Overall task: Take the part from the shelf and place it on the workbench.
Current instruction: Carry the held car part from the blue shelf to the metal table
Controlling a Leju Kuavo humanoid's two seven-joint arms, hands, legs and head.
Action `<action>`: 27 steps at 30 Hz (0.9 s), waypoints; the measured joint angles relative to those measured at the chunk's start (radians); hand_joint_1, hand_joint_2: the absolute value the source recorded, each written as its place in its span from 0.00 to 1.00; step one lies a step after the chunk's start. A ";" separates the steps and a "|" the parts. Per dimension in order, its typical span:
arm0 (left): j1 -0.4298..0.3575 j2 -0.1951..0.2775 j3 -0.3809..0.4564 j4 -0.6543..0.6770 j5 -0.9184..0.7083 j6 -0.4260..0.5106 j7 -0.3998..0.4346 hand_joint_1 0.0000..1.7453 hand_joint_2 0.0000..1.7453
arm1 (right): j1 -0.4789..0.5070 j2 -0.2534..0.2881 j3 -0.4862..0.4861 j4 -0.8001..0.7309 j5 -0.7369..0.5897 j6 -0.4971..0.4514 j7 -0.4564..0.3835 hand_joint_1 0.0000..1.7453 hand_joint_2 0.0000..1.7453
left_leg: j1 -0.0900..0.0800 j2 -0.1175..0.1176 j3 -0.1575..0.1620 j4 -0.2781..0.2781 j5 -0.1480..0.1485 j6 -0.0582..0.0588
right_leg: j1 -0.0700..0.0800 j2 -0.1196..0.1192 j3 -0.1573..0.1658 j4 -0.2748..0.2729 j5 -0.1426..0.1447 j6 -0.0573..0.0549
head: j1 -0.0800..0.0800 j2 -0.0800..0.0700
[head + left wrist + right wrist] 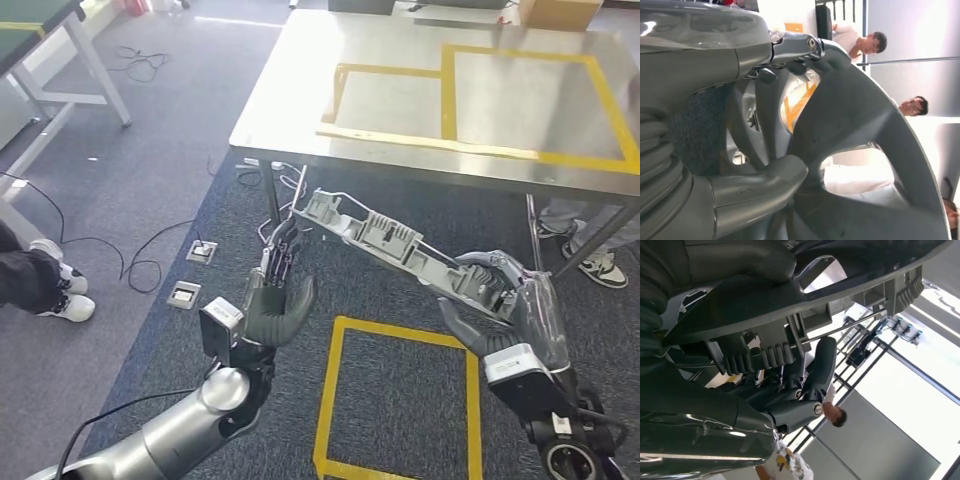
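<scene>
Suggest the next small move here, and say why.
Probably carry the grey part forward and up over the workbench. Only the right hand holds it, by one end, and it hangs below and short of the near edge, above the carpet.

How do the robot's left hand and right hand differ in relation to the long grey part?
The left hand is open just short of the long grey part's higher end, near the steel workbench, fingers pointing upward. The right hand wraps around the lower end, nearer the robot's body and over the yellow floor square. Only the right hand grips the part, off the bench.
</scene>
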 joint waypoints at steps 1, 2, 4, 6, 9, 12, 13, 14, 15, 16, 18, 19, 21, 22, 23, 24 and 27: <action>-0.002 -0.001 0.000 0.000 0.000 -0.002 0.000 0.00 1.00 | -0.006 0.000 -0.003 0.002 0.004 0.000 0.002 1.00 1.00 | -0.001 0.000 0.005 0.000 -0.005 -0.006 | 0.002 0.000 0.005 -0.004 -0.005 -0.006 | -0.001 0.000; -0.005 -0.001 0.000 0.000 -0.001 -0.004 0.001 0.00 1.00 | -0.013 0.000 -0.007 0.003 0.008 0.000 0.004 1.00 1.00 | -0.001 0.000 0.007 0.001 -0.010 -0.011 | 0.000 0.001 0.015 -0.006 -0.005 -0.012 | -0.002 0.000; -0.010 -0.002 0.000 0.000 -0.003 -0.007 0.001 0.00 1.00 | -0.033 0.000 -0.018 0.007 0.016 0.000 0.010 1.00 1.00 | 0.001 0.003 -0.012 0.049 -0.019 -0.019 | -0.003 0.003 0.032 -0.011 -0.010 -0.023 | -0.004 0.000; -0.012 -0.002 0.000 0.000 -0.005 -0.008 0.001 0.00 1.00 | -0.051 0.000 -0.027 0.012 0.019 0.001 0.012 1.00 1.00 | 0.002 0.005 -0.091 0.174 -0.046 -0.026 | -0.004 0.004 0.048 -0.014 -0.022 -0.030 | -0.006 0.000; -0.011 -0.002 0.000 0.000 -0.006 -0.009 0.002 0.00 1.00 | -0.061 0.000 -0.033 0.020 0.020 0.001 0.013 1.00 1.00 | 0.003 0.006 -0.209 0.293 -0.099 -0.032 | -0.004 0.005 0.075 -0.014 -0.048 -0.032 | -0.008 0.000; -0.011 -0.001 0.000 0.000 -0.007 -0.010 0.003 0.00 1.00 | -0.064 0.000 -0.038 0.028 0.023 0.001 0.015 1.00 1.00 | 0.000 0.006 -0.195 0.143 0.010 -0.020 | -0.003 0.006 0.115 -0.014 -0.082 -0.029 | -0.008 0.000; -0.011 -0.001 0.000 0.000 -0.007 -0.010 0.003 0.00 1.00 | -0.066 0.000 -0.038 0.031 0.024 0.001 0.015 1.00 1.00 | -0.003 0.005 -0.180 0.073 0.067 -0.014 | -0.002 0.008 0.126 -0.013 -0.094 -0.025 | -0.008 0.000; -0.011 -0.001 0.000 0.000 -0.007 -0.010 0.004 0.00 1.00 | -0.068 0.001 -0.038 0.033 0.025 0.002 0.015 1.00 1.00 | -0.006 0.005 -0.167 0.025 0.107 -0.008 | 0.000 0.010 0.133 -0.012 -0.104 -0.021 | -0.007 0.000; -0.011 -0.001 0.000 0.001 -0.007 -0.010 0.004 0.00 1.00 | -0.070 0.001 -0.039 0.035 0.025 0.001 0.015 1.00 1.00 | -0.008 0.003 -0.159 -0.001 0.130 -0.003 | 0.001 0.012 0.140 -0.010 -0.112 -0.016 | -0.007 0.000; -0.012 -0.001 0.000 0.001 -0.008 -0.010 0.004 0.00 1.00 | -0.073 0.002 -0.040 0.037 0.027 0.001 0.016 1.00 1.00 | -0.008 0.003 -0.154 -0.008 0.131 0.001 | 0.003 0.014 0.147 -0.006 -0.117 -0.011 | -0.007 0.000; -0.014 -0.003 0.000 0.000 -0.009 -0.014 0.002 0.00 1.00 | -0.084 0.002 -0.044 0.041 0.033 -0.002 0.021 1.00 1.00 | -0.004 0.002 -0.135 -0.012 0.126 0.010 | 0.003 0.013 0.150 0.010 -0.125 -0.003 | -0.008 0.000; -0.016 -0.004 0.000 0.000 -0.009 -0.016 0.001 0.00 1.00 | -0.096 0.002 -0.047 0.044 0.035 -0.005 0.024 1.00 1.00 | -0.002 0.003 -0.124 -0.015 0.120 0.014 | 0.002 0.011 0.137 0.038 -0.130 0.002 | -0.007 0.000; -0.017 -0.007 0.000 0.000 -0.010 -0.023 0.000 0.00 1.00 | -0.122 0.002 -0.055 0.051 0.035 -0.013 0.031 1.00 1.00 | 0.001 0.004 -0.106 -0.017 0.108 0.020 | -0.002 0.006 0.073 0.151 -0.160 0.009 | -0.004 0.000; -0.018 -0.009 0.000 0.001 -0.010 -0.028 0.000 0.00 1.00 | -0.134 0.002 -0.059 0.055 0.035 -0.017 0.035 1.00 1.00 | 0.001 0.004 -0.097 -0.017 0.100 0.022 | -0.004 0.005 0.032 0.218 -0.185 0.012 | -0.003 0.000; -0.018 -0.011 0.000 0.003 -0.010 -0.032 0.000 0.00 1.00 | -0.143 0.001 -0.064 0.060 0.035 -0.020 0.038 1.00 1.00 | 0.001 0.005 -0.088 -0.017 0.092 0.023 | -0.006 0.004 -0.006 0.268 -0.212 0.015 | -0.003 0.000; -0.019 -0.013 0.000 0.005 -0.010 -0.035 -0.001 0.00 1.00 | -0.153 0.000 -0.070 0.066 0.037 -0.021 0.041 1.00 1.00 | 0.001 0.004 -0.077 -0.017 0.082 0.022 | -0.009 0.004 -0.033 0.292 -0.229 0.019 | -0.003 0.000; -0.024 -0.022 0.000 0.014 -0.010 -0.046 -0.007 0.00 1.00 | -0.191 -0.005 -0.092 0.094 0.046 -0.016 0.048 1.00 1.00 | 0.004 -0.001 -0.035 -0.017 0.051 0.015 | -0.017 0.002 -0.035 0.176 -0.143 0.028 | -0.002 0.000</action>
